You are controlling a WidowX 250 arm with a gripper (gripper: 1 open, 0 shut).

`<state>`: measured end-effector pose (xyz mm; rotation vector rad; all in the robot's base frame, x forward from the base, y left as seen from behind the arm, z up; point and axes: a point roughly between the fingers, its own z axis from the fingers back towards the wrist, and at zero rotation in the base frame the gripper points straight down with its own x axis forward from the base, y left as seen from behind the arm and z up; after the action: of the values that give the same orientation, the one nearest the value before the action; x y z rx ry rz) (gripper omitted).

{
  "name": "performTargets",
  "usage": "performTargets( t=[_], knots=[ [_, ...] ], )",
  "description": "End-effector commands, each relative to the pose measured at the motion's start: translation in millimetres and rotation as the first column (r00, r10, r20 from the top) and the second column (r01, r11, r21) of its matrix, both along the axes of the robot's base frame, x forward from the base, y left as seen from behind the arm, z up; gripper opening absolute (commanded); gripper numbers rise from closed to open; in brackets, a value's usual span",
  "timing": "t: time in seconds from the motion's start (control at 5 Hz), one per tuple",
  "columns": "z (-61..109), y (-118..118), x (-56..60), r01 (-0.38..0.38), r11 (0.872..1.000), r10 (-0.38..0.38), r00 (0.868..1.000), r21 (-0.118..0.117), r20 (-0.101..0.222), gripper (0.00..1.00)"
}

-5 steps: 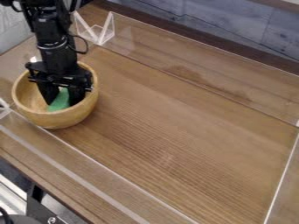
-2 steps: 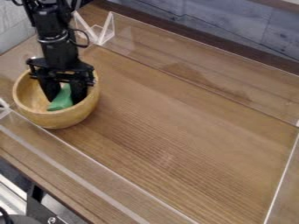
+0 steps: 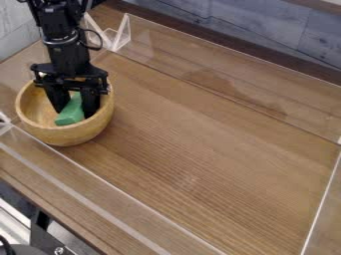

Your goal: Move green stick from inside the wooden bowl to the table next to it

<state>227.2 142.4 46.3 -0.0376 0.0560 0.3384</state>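
The table (image 3: 213,139) looks the same as a second ago, bare wood from the bowl across to the clear border wall. The wooden bowl (image 3: 40,127) hasn't shifted from its spot near the left edge. My arm is planted straight down into it, and the gripper (image 3: 75,103) has barely stirred, only rising a touch. Its fingers are closed on the green stick (image 3: 70,113), which is still inside the bowl, leaning against the near wall. I judge the grasp is made; lifting out comes next.
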Motion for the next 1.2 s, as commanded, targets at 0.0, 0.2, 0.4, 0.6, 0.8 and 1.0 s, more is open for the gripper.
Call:
performTargets(
  t=[0.0,0.2,0.4,0.6,0.8,1.0],
  knots=[
    [22.0,3,12.8,-0.003,0.999,0.0,0.998,0.036,0.067,0.0],
    [23.8,2,14.1,-0.009,1.0,0.007,0.998,0.03,0.066,0.0],
    [26.4,0,15.5,-0.015,1.0,0.014,0.998,0.024,0.066,0.0],
    [28.5,-1,16.8,-0.02,1.0,0.019,0.998,0.018,0.065,0.0],
    [31.0,-3,18.2,-0.028,1.0,0.027,0.998,0.012,0.065,0.0],
    [33.6,-5,19.6,-0.035,0.999,0.034,0.997,0.005,0.064,0.0]
  ],
)
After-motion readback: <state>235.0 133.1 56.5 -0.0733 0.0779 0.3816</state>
